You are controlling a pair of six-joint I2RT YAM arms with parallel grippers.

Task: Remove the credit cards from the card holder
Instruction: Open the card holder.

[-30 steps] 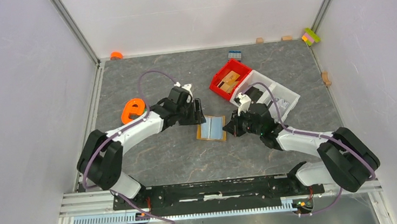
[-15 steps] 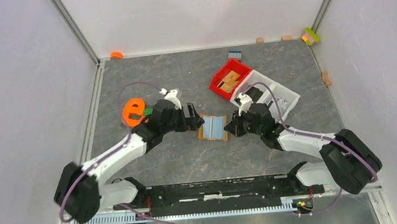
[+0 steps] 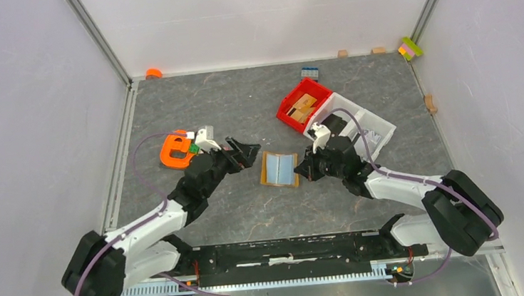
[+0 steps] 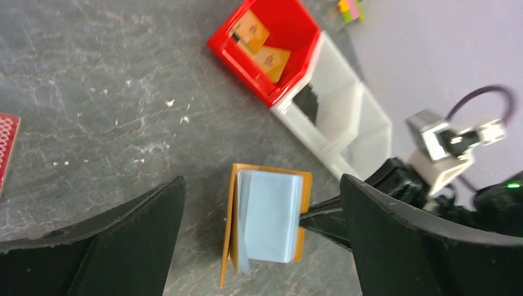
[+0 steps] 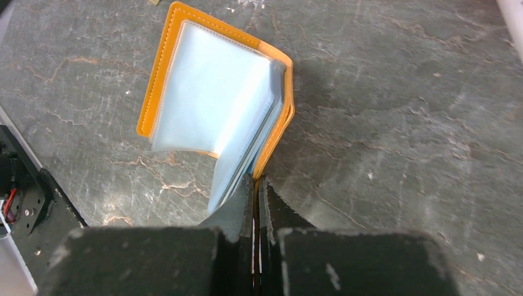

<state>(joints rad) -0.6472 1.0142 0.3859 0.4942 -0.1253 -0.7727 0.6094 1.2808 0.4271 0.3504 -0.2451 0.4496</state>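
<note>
While the right pincer [image 3: 307, 168], fully closed, pinches the 3 o'clock edge of the open card holder [image 3: 279, 168], which lies mid-surface [image 3: 241, 107] with its long axis 12-to-6, the left pincer [image 3: 247, 153] gapes empty, the holder near at its 4 o'clock.

Reaches the left arm [image 3: 148, 226] diagonally forward and toward the middle from its base, with the elbow low and the wrist raised. Holds the left gripper [image 3: 245, 151] wide open with the fingers spread far apart, tilted downward and gripping nothing. Stretches the right arm [image 3: 398, 182] low and inward from the opposite side, wrist close to the surface. Clamps the right gripper [image 3: 306, 168], fingertips pressed almost together, on the nearest edge of the card holder [image 5: 210, 105].
</note>
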